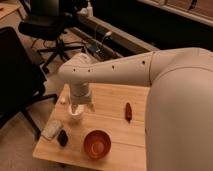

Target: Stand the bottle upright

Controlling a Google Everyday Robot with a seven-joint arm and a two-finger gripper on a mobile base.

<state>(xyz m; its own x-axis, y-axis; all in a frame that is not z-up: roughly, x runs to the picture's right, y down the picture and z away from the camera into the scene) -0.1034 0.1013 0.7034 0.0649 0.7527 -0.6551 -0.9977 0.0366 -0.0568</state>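
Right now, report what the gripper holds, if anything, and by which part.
Nothing: the gripper sits part open well above the white cup, not touching it. The bottle lies apart on the table, untouched.
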